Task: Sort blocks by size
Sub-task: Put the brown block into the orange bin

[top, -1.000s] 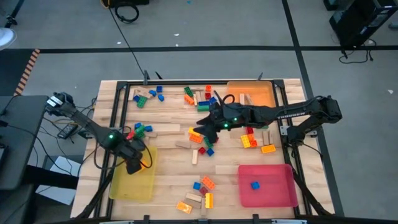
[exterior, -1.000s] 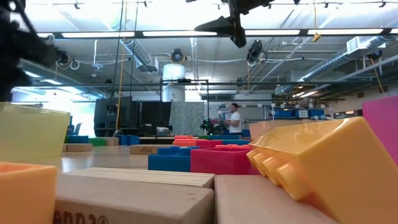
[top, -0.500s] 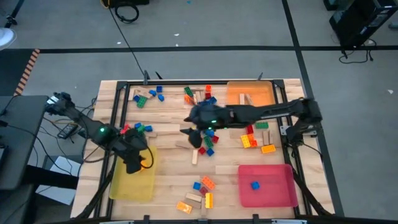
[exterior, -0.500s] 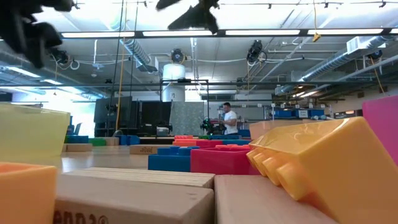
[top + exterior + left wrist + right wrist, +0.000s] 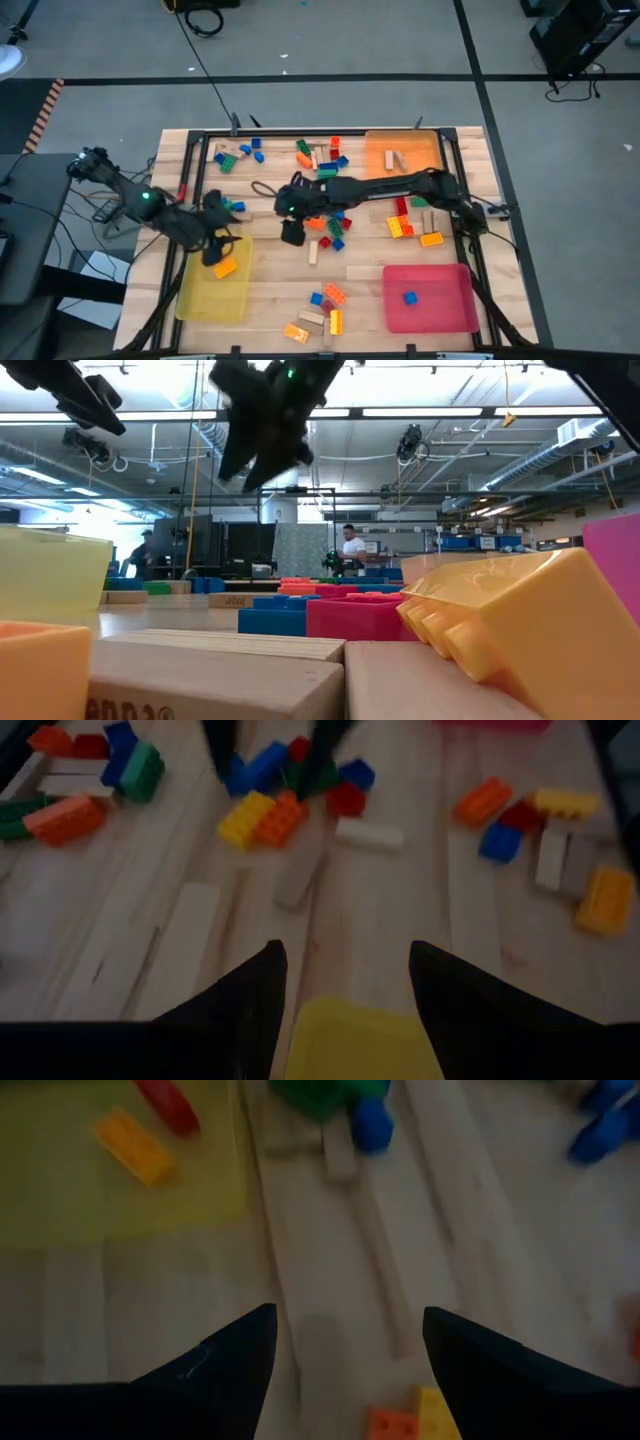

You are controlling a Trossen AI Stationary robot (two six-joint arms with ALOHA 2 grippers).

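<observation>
Nearest the table's front edge, at about six o'clock, a small cluster of blocks (image 5: 322,310) waits unsorted, flanked by the yellow tray (image 5: 212,290) at eight o'clock and the red tray (image 5: 430,298) at four o'clock. The red tray holds one blue block (image 5: 409,297), and the yellow tray holds an orange block (image 5: 224,267) near its far edge, so each tray appears to stand for one size class.

The left gripper (image 5: 214,250) hovers over the yellow tray's far edge, fingers spread and empty; its wrist view shows bare wood and the tray's corner between them. The left arm runs in low from nine o'clock, elbow bent.

The right gripper (image 5: 292,232) hangs over the table's centre, claw spread with nothing between the fingers, above long tan wooden pieces (image 5: 262,208). The right arm lies stretched nearly flat across the table from three o'clock, probably reaching for a piece there.

Farther off, more blocks (image 5: 318,158) scatter toward twelve o'clock, beside the orange tray (image 5: 402,153) at one o'clock, which holds tan pieces.
</observation>
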